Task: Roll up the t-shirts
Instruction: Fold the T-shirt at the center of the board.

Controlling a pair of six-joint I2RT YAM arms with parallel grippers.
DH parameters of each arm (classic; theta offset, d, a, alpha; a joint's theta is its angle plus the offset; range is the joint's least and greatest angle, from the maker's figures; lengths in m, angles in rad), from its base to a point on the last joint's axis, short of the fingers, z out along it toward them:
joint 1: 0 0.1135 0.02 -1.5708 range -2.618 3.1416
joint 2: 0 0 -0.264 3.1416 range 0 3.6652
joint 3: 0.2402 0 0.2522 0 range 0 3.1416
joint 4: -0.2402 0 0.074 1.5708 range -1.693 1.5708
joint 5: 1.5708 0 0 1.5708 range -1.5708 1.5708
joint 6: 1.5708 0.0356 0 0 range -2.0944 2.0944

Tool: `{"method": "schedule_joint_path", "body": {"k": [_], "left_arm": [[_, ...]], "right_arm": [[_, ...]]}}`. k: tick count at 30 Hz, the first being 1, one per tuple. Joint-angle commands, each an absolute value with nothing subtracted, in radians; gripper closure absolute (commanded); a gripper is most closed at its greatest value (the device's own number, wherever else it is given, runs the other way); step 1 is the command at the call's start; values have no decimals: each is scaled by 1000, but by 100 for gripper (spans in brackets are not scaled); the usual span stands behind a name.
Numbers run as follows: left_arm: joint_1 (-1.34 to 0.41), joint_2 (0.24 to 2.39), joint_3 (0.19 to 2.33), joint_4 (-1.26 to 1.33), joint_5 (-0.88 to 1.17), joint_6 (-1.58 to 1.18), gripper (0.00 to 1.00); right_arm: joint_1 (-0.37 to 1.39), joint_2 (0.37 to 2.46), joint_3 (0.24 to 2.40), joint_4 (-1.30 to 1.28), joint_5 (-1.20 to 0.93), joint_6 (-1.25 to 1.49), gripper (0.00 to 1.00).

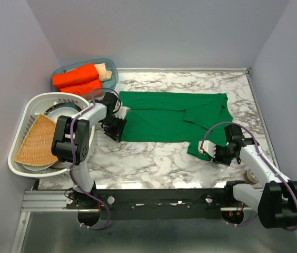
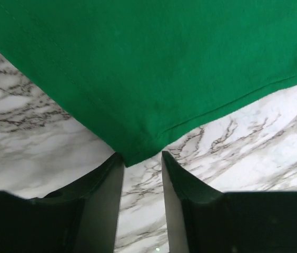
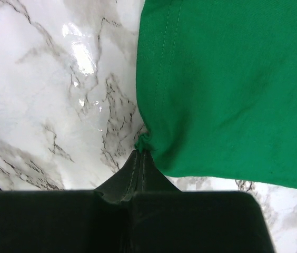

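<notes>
A dark green t-shirt [image 1: 172,116] lies spread flat on the marble table, one sleeve folded over at its right end. My left gripper [image 1: 116,128] stands at its near left corner. In the left wrist view that gripper [image 2: 142,158] is open, and the shirt's corner [image 2: 138,150] lies just at its fingertips with bare marble between the jaws. My right gripper [image 1: 211,153] is at the near right corner. In the right wrist view it [image 3: 142,151] is shut, pinching a bunched bit of the green shirt's hem [image 3: 147,139]. Orange-red rolls [image 1: 77,79] and a beige roll [image 1: 104,71] lie at the back left.
The rolls sit in a blue bin [image 1: 111,66] at the back left corner. A white laundry basket [image 1: 26,113] holding a woven fan-shaped piece [image 1: 37,139] stands at the left edge. Grey walls close the table on three sides.
</notes>
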State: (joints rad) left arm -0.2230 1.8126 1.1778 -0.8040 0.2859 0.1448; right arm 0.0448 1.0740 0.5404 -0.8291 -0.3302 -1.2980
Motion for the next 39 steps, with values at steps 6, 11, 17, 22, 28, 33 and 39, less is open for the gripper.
{"method": "schedule_joint_path", "body": {"k": [6, 11, 17, 22, 28, 33, 39], "left_arm": [[-227, 1789, 1184, -848, 285, 182, 100], [-225, 1763, 1190, -885, 290, 201, 100], [-224, 1769, 1288, -894, 285, 181, 100], [-224, 1810, 1400, -893, 298, 164, 100], [-215, 1845, 1465, -877, 269, 179, 100], [-193, 1870, 1502, -867, 224, 179, 100], [-175, 1942, 1624, -883, 193, 176, 100]], "right_arm": [[46, 1077, 630, -795, -345, -1143, 99], [46, 1023, 709, -802, -316, -996, 99], [34, 968, 773, -811, -206, -934, 99], [8, 983, 827, -747, -109, -888, 99], [-47, 1063, 926, -608, -34, -782, 99], [-100, 1166, 1000, -557, -35, -744, 99], [-113, 1275, 1089, -522, -51, -739, 99]]}}
